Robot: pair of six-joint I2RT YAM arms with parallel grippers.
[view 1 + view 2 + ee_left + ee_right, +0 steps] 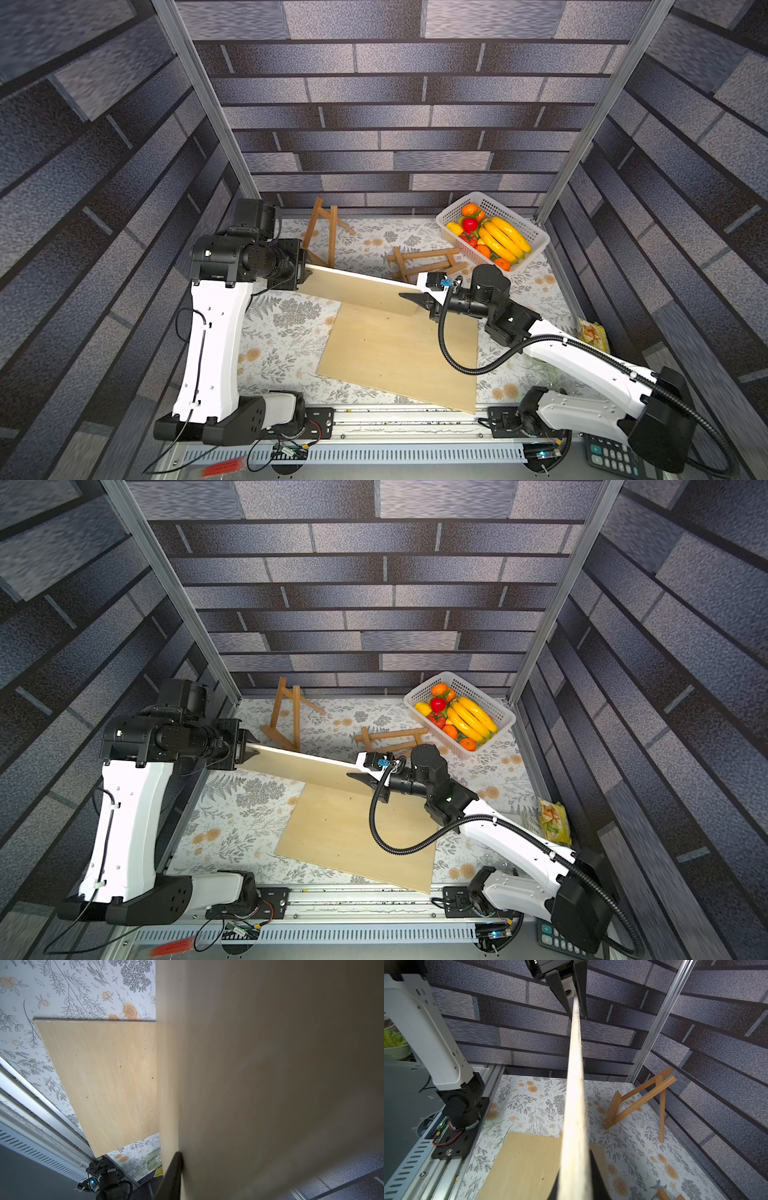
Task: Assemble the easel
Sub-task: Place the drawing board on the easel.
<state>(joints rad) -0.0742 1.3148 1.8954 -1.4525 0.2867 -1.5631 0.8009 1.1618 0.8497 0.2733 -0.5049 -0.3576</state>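
Up front, flat on the counter (282, 332): flat board (399, 357); holds the lifted board (361, 286) on edge just above it, left hand (306, 272) pinching one end, right hand (411, 291) clamped on the other; beyond, standing easel (326, 237) upright, fallen easel (390, 737) partly covered by the right arm; farthest, basket (515, 216) holding bananas (505, 239), oranges (469, 209), red fruit (470, 224).

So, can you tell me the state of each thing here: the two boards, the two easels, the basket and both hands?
Raised board: on edge, held at both ends.
Flat board: lying flat, untouched.
Standing easel: upright, legs spread, nothing on it.
Fallen easel: lying on its side.
Basket: full of fruit.
Left hand: shut on the raised board.
Right hand: shut on the raised board.
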